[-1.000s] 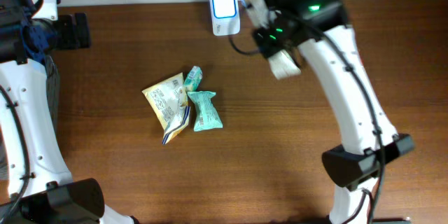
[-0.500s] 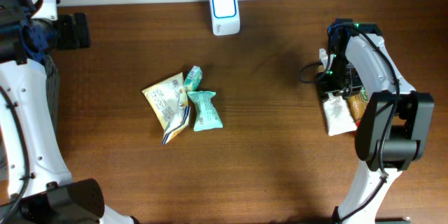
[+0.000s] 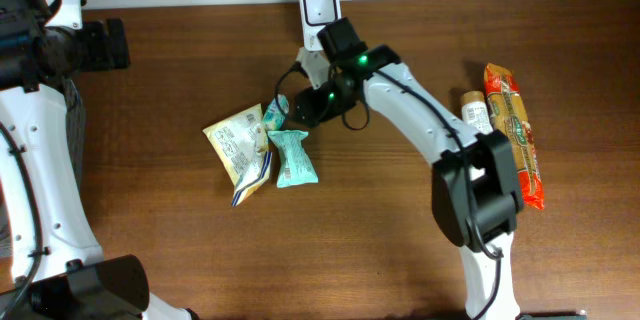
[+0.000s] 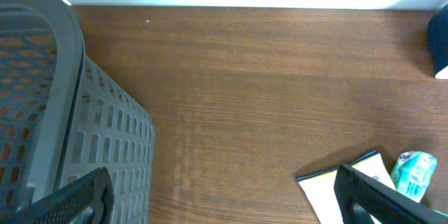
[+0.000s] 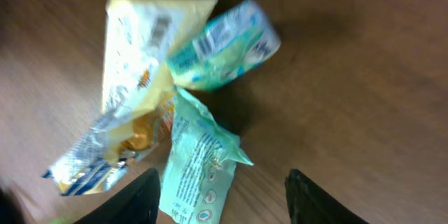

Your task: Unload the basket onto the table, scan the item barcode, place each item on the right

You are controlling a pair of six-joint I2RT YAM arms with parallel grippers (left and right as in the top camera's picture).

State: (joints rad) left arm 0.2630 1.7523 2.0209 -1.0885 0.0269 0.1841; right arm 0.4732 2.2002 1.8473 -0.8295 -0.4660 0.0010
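**Packets, mid-table cluster: three, touching.**
- One yellow packet [image 3: 237, 142], the largest. Its long axis runs roughly from the scanner side toward the near edge, slanted, and a barcode shows face-up near its far end.
- One upper teal packet [image 3: 276, 110], small and puffed, lying against the yellow packet's far corner. A barcode faces up, and its long axis is slanted across the table in the right wrist view.
- One lower teal packet [image 3: 292, 157], just beside the yellow one, with its long axis about parallel to it.

**Scanner [image 3: 320, 5]: one.** It is white with a dark window and stands at the far edge of the table [image 3: 180, 260], apart from the cluster.

**Items set apart at the right: two, side by side.**
- One long orange packet [image 3: 515, 135], lengthwise far-to-near.
- One small capped container [image 3: 475, 110], too small to identify.

**Basket [image 4: 70, 112]: one.** It is grey with slotted walls and is cut off at the frame edge.

**Grippers: two.**
- The right gripper [image 3: 300, 110] hangs over the cluster by the upper teal packet. Its fingers are apart and nothing is gripped.
- The left gripper [image 3: 105, 45] is at the far left, well away from the packets, spread wide and empty.

**Hard to make out.**
- From overhead, the right gripper covers part of the upper teal packet.
- The right wrist view is blurred, so the print is unreadable.
- The left wrist view catches only a corner of the yellow packet and one teal packet.
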